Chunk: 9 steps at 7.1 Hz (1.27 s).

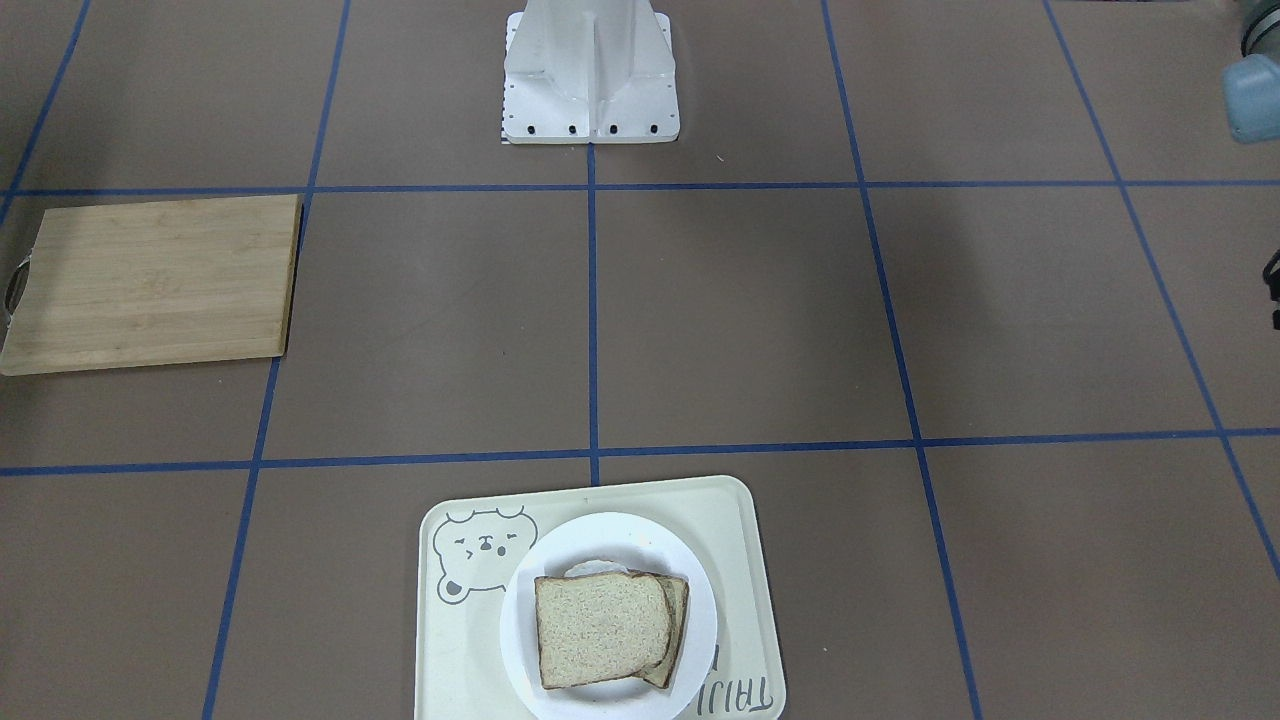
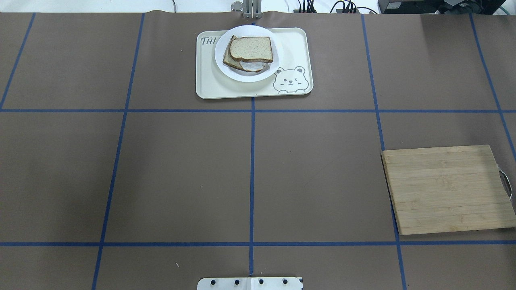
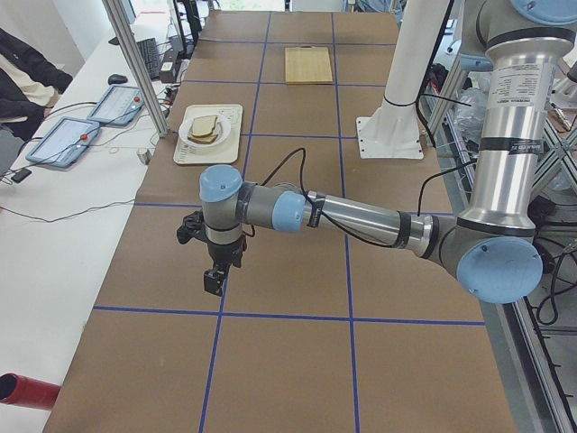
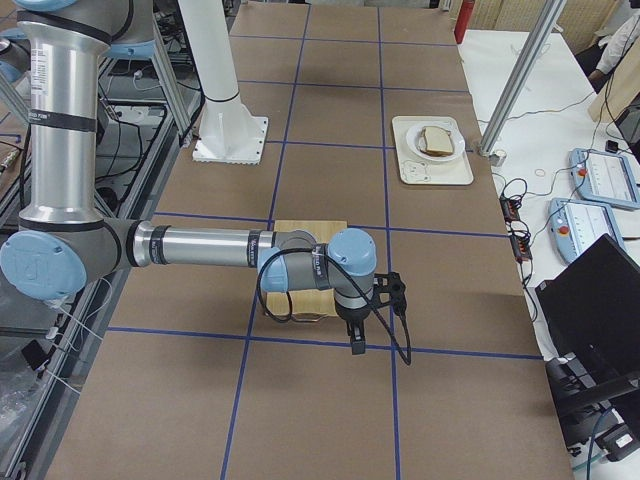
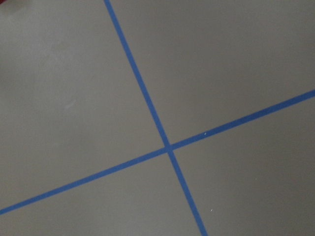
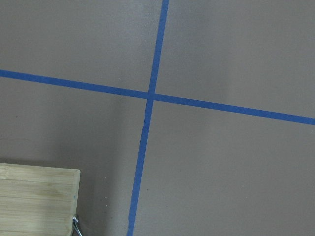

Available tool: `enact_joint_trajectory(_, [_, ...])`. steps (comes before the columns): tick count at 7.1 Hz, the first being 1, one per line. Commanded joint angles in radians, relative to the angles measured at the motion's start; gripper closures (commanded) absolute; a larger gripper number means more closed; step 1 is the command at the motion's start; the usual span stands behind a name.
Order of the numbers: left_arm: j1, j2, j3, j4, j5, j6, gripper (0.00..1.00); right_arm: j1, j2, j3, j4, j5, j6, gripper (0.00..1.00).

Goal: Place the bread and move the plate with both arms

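The bread point(image 2: 250, 48) lies on top of a second slice with fried egg on the white plate point(image 2: 276, 56). The plate stands on the cream bear tray point(image 2: 294, 44) at the far middle of the table. Bread point(image 1: 600, 625) and plate point(image 1: 700, 620) also show in the front-facing view. My left gripper point(image 3: 214, 281) hangs over bare table far from the tray. My right gripper point(image 4: 357, 340) hangs beside the cutting board. Both point down with nothing seen in them. They show only in the side views, and both are open.
A bamboo cutting board point(image 2: 447, 189) lies on my right side; its corner shows in the right wrist view point(image 6: 34, 201). The white robot base point(image 2: 250, 283) stands at the near edge. Blue tape lines grid the brown table. Operators' tablets point(image 3: 63, 140) lie beyond the far edge.
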Motion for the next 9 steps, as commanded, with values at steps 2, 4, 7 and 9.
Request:
enact_joint_trajectory(2, [-0.149, 0.091, -0.005, -0.002, -0.207, -0.001, 0.02, 0.0, 0.008, 0.001, -0.002, 0.003, 0.007, 0.0])
enact_joint_trajectory(4, [-0.154, 0.14, -0.009, -0.022, -0.214, 0.008, 0.02, 0.0, 0.008, 0.003, 0.002, 0.002, 0.017, 0.0])
enact_joint_trajectory(7, [-0.152, 0.14, -0.012, -0.022, -0.22, 0.01, 0.02, 0.0, 0.007, 0.003, 0.003, -0.002, 0.02, 0.0])
enact_joint_trajectory(9, [-0.152, 0.14, -0.014, -0.022, -0.22, 0.01, 0.02, 0.0, 0.007, 0.009, 0.003, 0.0, 0.021, 0.0])
